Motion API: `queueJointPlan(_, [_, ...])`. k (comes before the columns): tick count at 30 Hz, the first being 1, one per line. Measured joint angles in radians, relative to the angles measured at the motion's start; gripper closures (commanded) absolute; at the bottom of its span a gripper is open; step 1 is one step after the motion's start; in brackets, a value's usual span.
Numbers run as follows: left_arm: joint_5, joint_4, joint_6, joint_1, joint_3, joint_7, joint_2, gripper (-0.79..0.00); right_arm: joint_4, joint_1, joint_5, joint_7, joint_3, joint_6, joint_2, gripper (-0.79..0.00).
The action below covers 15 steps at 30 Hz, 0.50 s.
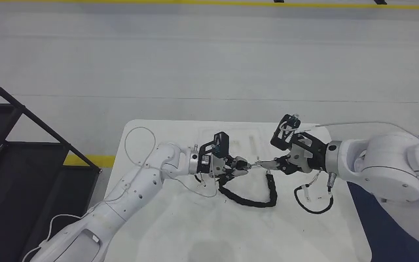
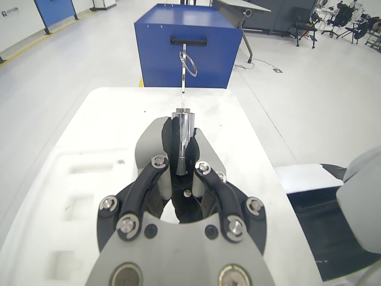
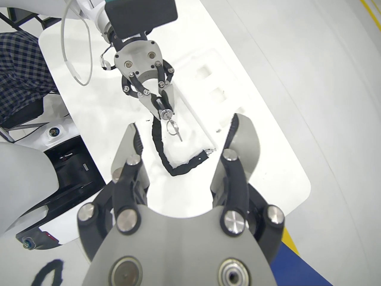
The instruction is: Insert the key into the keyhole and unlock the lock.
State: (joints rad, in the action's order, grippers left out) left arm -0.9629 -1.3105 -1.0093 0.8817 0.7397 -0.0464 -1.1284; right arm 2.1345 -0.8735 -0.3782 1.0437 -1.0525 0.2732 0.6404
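Note:
The lock is a chrome cylinder (image 2: 183,133) on a black sheathed cable (image 3: 166,156) that loops over the white table (image 1: 196,229). My left gripper (image 2: 181,126) is shut on the cylinder and holds it above the table. The key (image 2: 184,75) stands in the keyhole with its ring (image 2: 192,66) hanging off it. In the right wrist view the key (image 3: 175,129) points toward my right gripper (image 3: 187,138), which is open with a gap to the key. From above, the two grippers (image 1: 237,165) (image 1: 273,162) face each other with the key (image 1: 256,164) between them. The cable's free pin end (image 3: 209,151) lies on the table.
A white foam tray (image 3: 214,90) with square recesses lies on the table's far side. A blue cabinet (image 2: 190,31) stands past the table's end. A thin black wire loop (image 1: 314,200) lies under the right arm. A black rack (image 1: 26,170) stands left of the table.

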Motion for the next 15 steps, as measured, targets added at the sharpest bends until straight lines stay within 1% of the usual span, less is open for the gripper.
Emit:
queueJointPlan(7, [0.016,0.028,0.008,0.007,-0.076,-0.149,-0.018,0.0,0.001,-0.066,-0.021,-0.032,-0.064,0.029,-0.012,-0.785])
queueJointPlan(12, [0.05,0.058,0.004,0.001,-0.142,-0.23,-0.042,0.0,0.0,-0.109,-0.029,-0.058,-0.086,0.051,-0.016,-0.785])
queueJointPlan(13, [0.058,0.065,0.002,-0.002,-0.153,-0.24,-0.047,-0.166,-0.001,-0.115,-0.03,-0.063,-0.088,0.056,-0.016,-0.785])
queueJointPlan(14, [0.068,0.076,-0.001,-0.005,-0.168,-0.251,-0.054,-0.785,-0.002,-0.121,-0.032,-0.068,-0.09,0.061,-0.016,-0.785])
queueJointPlan(15, [0.078,0.084,-0.003,-0.008,-0.179,-0.257,-0.059,-0.785,-0.004,-0.126,-0.034,-0.072,-0.09,0.065,-0.016,-0.785])
